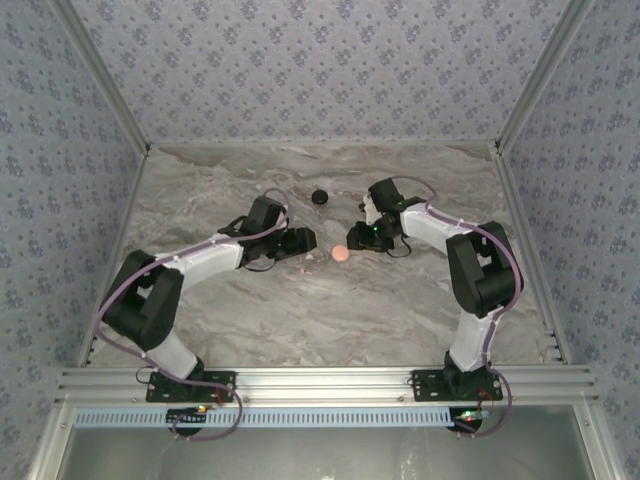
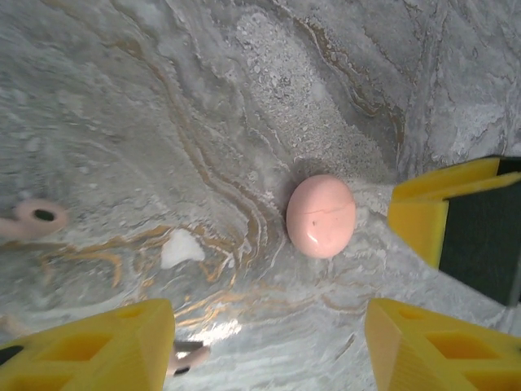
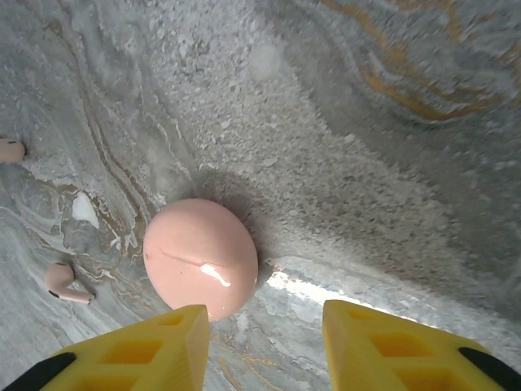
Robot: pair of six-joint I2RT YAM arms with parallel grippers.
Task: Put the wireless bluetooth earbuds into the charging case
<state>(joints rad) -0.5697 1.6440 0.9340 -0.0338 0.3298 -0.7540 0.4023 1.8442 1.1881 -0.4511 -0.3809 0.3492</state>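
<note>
1. Earbuds [image 3: 67,283] lie loose on the marble table [image 3: 391,122], to the left of my right claw [image 3: 264,350]. The charging case [image 3: 200,257] rests closed just ahead of this claw's left finger.
2. My right claw is partly open and holds nothing. My left claw [image 2: 269,350] is open and empty too, with the case ahead of it, a little to its right.
3. I judge the case must be opened first. I would centre the right claw on it and close gently, because the smooth egg shape can slip out.
4. The left claw could then lift the lid at the seam.
</note>
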